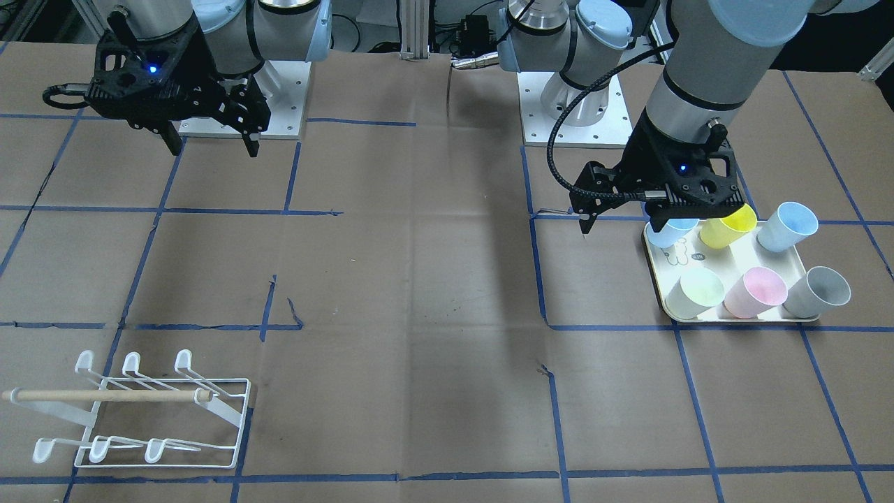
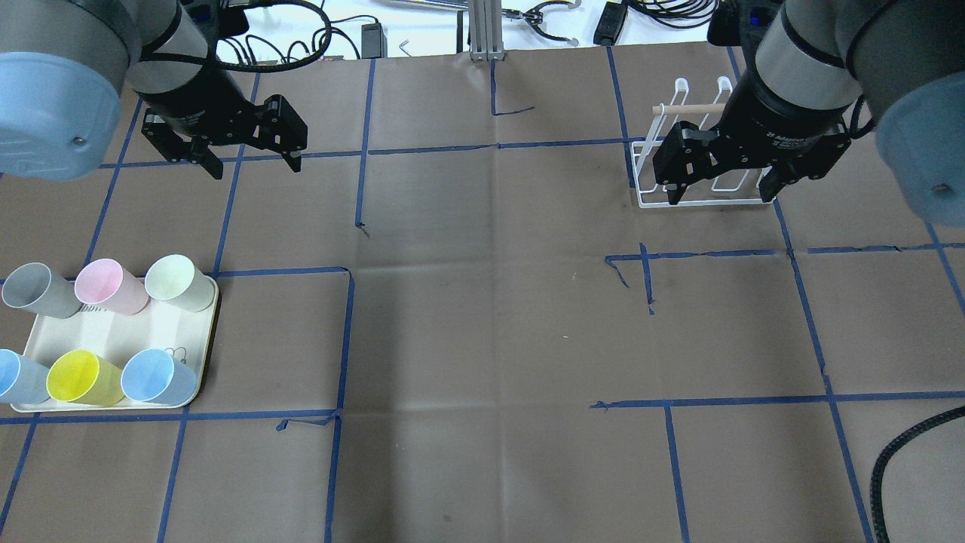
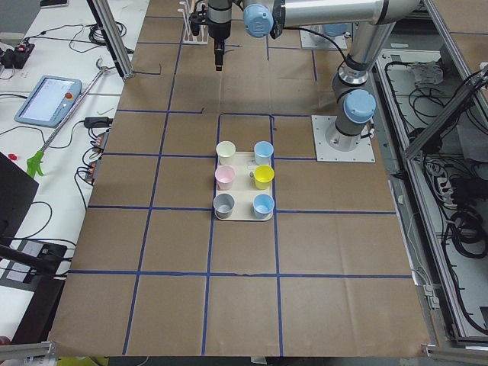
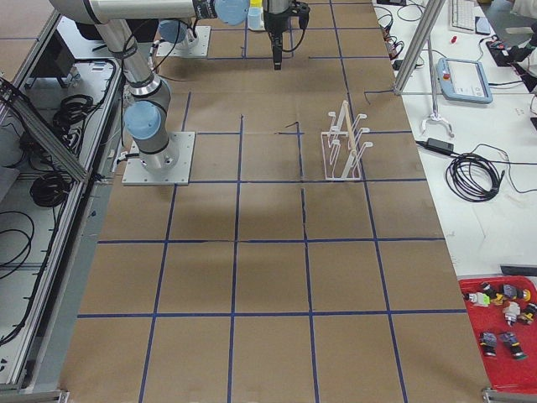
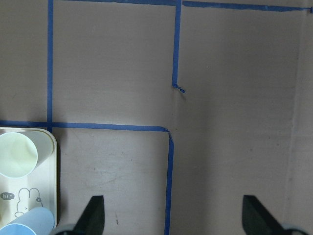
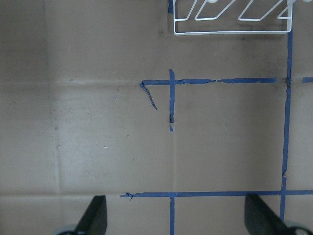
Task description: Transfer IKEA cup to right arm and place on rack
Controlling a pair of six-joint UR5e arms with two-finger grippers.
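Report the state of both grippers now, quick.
Left gripper: open, fingers wide apart, holding nothing.
Right gripper: open, fingers wide apart, holding nothing.

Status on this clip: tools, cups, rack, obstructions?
Left tool open, empty, up beside the tray. Right tool open, empty. Six cups on tray, rack bare. No obstacle seen.
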